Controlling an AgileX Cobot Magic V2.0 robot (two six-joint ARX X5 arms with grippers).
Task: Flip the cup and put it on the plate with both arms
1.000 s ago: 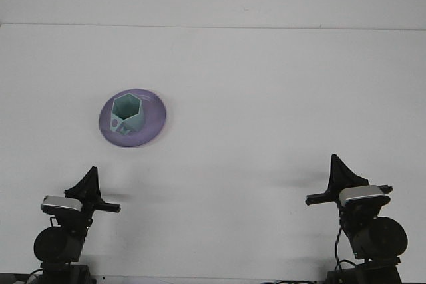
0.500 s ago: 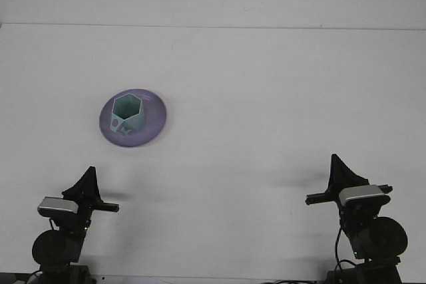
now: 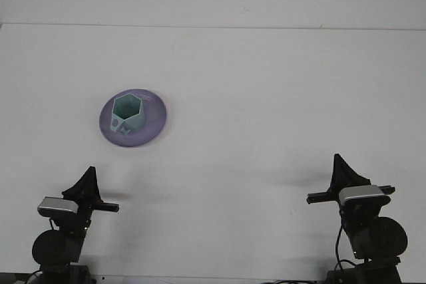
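Each tool is seen as a dark point; the left tool (image 3: 87, 181) and the right tool (image 3: 343, 171) are both shut. The green six-sided cup (image 3: 127, 113) is stood mouth-up on the purple plate (image 3: 154, 119), far off on the white surface (image 3: 266, 98). It is judged light, hard and a bit slippery; the rim or small handle could be held. The cup's bottom is hidden.

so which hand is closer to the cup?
Left. The left hand sits below the cup on the plate; the right hand is far off to its right.
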